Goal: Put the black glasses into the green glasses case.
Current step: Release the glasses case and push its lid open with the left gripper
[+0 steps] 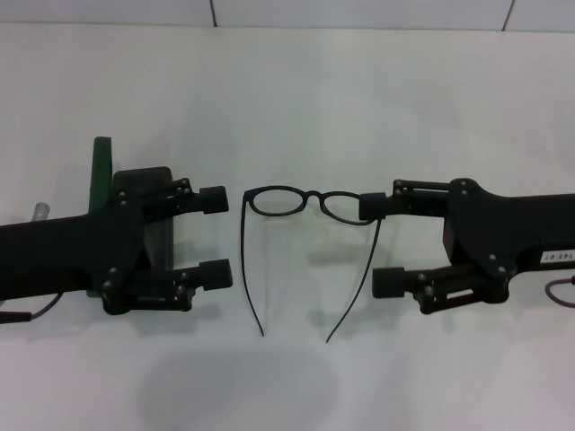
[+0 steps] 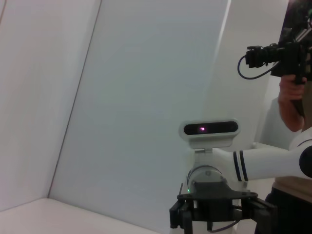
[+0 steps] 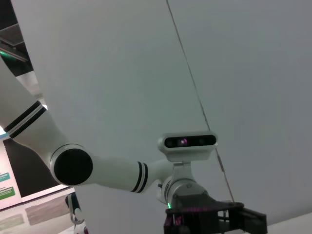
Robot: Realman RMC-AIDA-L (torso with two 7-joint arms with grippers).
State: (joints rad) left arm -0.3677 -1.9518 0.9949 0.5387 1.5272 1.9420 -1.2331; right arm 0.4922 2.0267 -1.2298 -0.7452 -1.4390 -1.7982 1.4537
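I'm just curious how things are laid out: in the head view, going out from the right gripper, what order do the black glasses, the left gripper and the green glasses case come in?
From the right gripper:
1. black glasses, beside its fingertip, centre.
2. left gripper, across the glasses.
3. green glasses case, far left, mostly behind the left gripper.

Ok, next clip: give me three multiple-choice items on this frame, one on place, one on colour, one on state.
1. The thin black-framed glasses lie:
A. between the two grippers
B. inside the case
C. behind the left arm

2. The hard glasses case under the left gripper is:
A. red
B. dark green
C. white

3. The right gripper is:
A. shut on the glasses
B. open, one finger at the frame's end
C. holding the case

A, the glasses lie on the white table between both grippers; B, green lid edge; C is wrong, so B, fingers spread.
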